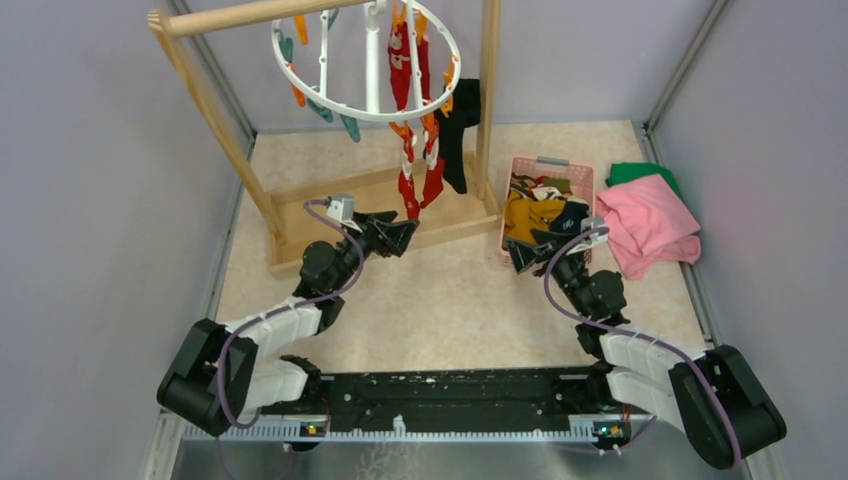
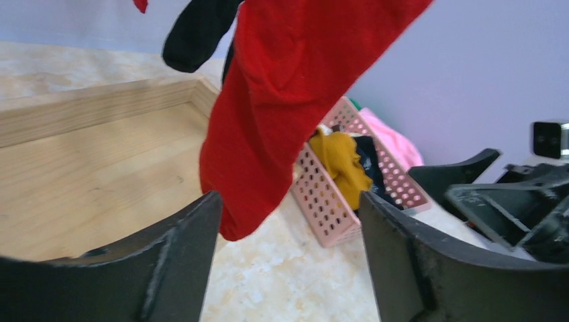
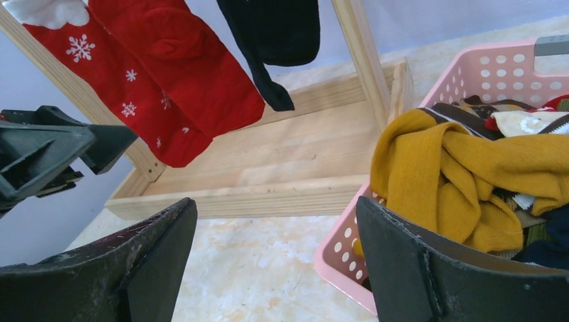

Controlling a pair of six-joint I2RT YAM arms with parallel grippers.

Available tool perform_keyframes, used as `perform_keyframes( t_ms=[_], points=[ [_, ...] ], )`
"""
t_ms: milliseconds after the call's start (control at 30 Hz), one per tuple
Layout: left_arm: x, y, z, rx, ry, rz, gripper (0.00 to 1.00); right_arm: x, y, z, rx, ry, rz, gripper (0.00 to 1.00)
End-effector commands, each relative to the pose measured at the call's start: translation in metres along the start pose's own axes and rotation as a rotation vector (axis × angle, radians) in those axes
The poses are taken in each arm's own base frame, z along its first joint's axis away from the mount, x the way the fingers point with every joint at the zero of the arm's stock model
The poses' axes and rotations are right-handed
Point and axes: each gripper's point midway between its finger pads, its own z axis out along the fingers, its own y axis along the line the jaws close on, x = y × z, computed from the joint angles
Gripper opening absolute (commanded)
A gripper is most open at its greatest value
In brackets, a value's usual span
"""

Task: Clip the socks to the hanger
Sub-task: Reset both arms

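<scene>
While 2 black socks and 4 red socks hang from the hanger, left gripper and right gripper gape empty.

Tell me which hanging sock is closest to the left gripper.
The lowest red sock, its toe dangling right in front of the open left gripper. The black socks hang farther back, beside the wooden post.

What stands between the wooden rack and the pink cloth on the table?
The pink basket, with socks in it, stands between the wooden rack and the pink cloth. The top view shows this most clearly.
</scene>
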Motion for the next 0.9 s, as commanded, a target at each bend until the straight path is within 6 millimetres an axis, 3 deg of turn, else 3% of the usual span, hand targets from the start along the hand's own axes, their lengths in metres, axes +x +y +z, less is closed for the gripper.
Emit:
perform_keyframes(
  t_ms=[0,200,433,567,867],
  points=[
    [-0.012,0.013,0.016,-0.066,-0.016,0.052,0.75,-0.015,0.009,0.000,-0.041,-0.055,0.016,0.87],
    [-0.012,0.015,0.039,-0.029,-0.030,0.090,0.63,-0.011,0.014,0.002,-0.072,-0.033,0.023,0.86],
    [-0.001,0.011,0.077,0.076,-0.016,0.072,0.29,-0.012,0.021,0.006,-0.104,-0.018,0.012,0.84],
    [0.005,0.003,0.099,0.155,-0.014,0.049,0.15,-0.017,0.022,0.007,-0.100,-0.017,-0.014,0.84],
    [0.030,-0.019,0.133,0.308,0.030,-0.024,0.11,-0.030,0.023,0.006,-0.083,-0.031,-0.059,0.84]
  ],
)
